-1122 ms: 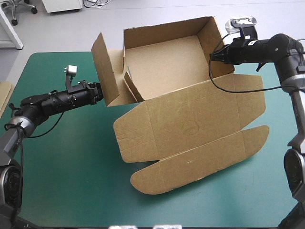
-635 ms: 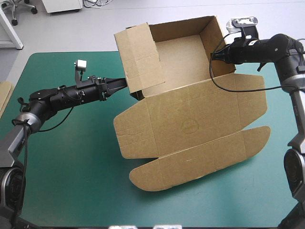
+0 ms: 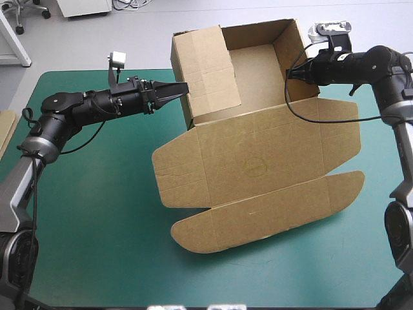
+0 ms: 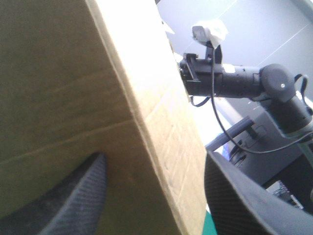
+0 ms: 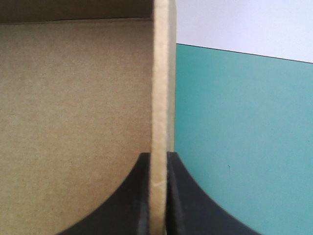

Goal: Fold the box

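Got the box (image 3: 258, 155) at the tabletop's far edge, a bit right of middle: tray part at the far edge, lid (image 3: 264, 213) flat and pointing at the near edge, long axis far edge to near edge. Can't tell if the tray end is lifted or resting. Holding it with the right gripper (image 5: 159, 196), pinched all but closed on the tray's right wall (image 3: 298, 61), board edge sandwiched between the fingers. Coming in with the left gripper (image 4: 155, 164) from the left edge, spread apart just outside the raised left wall (image 3: 206, 71), tips at its top fold. Not clamping; can't tell if either finger touches board. Reads as the step of tucking that left wall over into the tray. Key relation: wall dead ahead of the left tips, roughly upright, fold line along the tray's left side, tray opening beyond it toward the right edge. Left arm nearer, so probably doing the work, right arm only anchoring the opposite wall. Probably needs a push toward the right edge. Risk: shoving the whole box on a weak right pinch. Lid probably last.
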{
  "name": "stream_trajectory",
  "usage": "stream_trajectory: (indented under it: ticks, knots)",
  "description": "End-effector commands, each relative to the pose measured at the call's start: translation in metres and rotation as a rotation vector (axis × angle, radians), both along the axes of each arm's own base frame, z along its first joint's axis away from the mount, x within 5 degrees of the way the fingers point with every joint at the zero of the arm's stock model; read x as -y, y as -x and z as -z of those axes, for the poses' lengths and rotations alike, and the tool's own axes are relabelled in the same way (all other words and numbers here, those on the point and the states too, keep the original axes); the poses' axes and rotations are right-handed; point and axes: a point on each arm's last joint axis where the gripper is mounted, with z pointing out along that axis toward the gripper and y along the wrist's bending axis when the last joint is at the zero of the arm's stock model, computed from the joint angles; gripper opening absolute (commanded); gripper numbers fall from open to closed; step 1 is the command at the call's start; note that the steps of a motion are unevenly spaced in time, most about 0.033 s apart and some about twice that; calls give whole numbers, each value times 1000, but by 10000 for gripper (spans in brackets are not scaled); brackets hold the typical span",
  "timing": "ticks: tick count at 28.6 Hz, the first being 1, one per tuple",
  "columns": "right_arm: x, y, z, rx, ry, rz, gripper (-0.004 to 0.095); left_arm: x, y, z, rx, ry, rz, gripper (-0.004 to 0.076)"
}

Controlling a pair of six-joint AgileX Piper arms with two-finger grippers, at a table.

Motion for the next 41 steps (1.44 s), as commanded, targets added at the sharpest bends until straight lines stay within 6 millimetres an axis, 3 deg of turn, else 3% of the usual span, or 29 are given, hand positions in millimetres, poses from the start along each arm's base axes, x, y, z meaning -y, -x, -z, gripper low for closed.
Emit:
stream_trajectory:
  ticks: [1,5,13,20,28,37,41]
  knots:
    - [2,16,-38,119,-51,39,-5,7,13,-35,62,-32,-12,433]
    - [0,9,-27,69,-80,32,-5,12,7,-45,73,-266,-115,434]
    - [-3,0,-15,27,-115,27,-5,36,-4,-53,65,-417,-126,434]
    - [-9,0,-16,30,-136,35,-5,50,-16,-59,69,-531,-158,433]
    - [-15,-1,-17,17,-168,71,-5,41,-25,-67,65,-660,-271,433]
    - [-22,1,-16,-10,-197,78,-5,40,-36,-57,27,-705,-302,430]
    - [-27,3,-9,-50,-111,88,-5,39,-40,-52,7,-753,-301,430]
